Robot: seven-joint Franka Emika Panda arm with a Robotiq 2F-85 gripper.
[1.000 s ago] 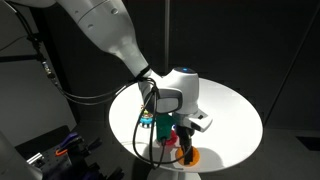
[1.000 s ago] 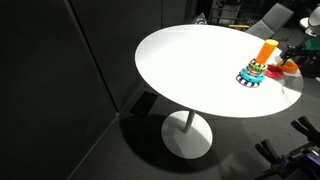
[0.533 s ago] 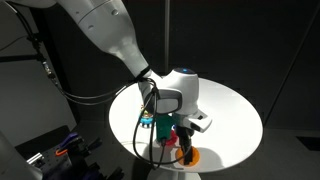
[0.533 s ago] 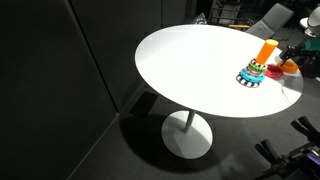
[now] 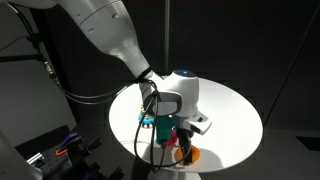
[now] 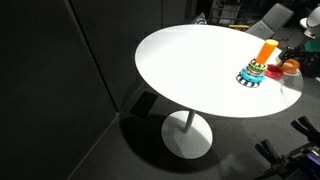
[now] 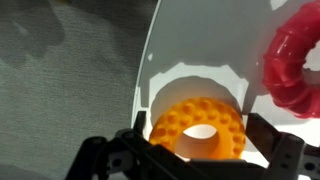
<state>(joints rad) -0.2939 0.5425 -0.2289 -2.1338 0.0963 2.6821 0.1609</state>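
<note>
In the wrist view an orange bumpy ring (image 7: 170, 130) sits tilted on the white table (image 7: 210, 40), close to its curved edge. My gripper (image 7: 197, 140) is open, with one finger on each side of the ring; I see no squeeze on it. A red ring (image 7: 295, 55) lies further in, at the upper right. In an exterior view the gripper (image 5: 183, 140) hangs low over the orange ring (image 5: 193, 155) at the table's near rim. In an exterior view the orange ring (image 6: 288, 66) sits beside a ring-stacking toy (image 6: 254, 72) with an orange post.
The round white table (image 6: 190, 60) stands on a single pedestal over a dark floor. The stacking toy (image 5: 148, 121) stands just beside the wrist. Grey carpet (image 7: 60, 80) lies past the table edge. Dark equipment (image 5: 60, 150) sits low beside the table.
</note>
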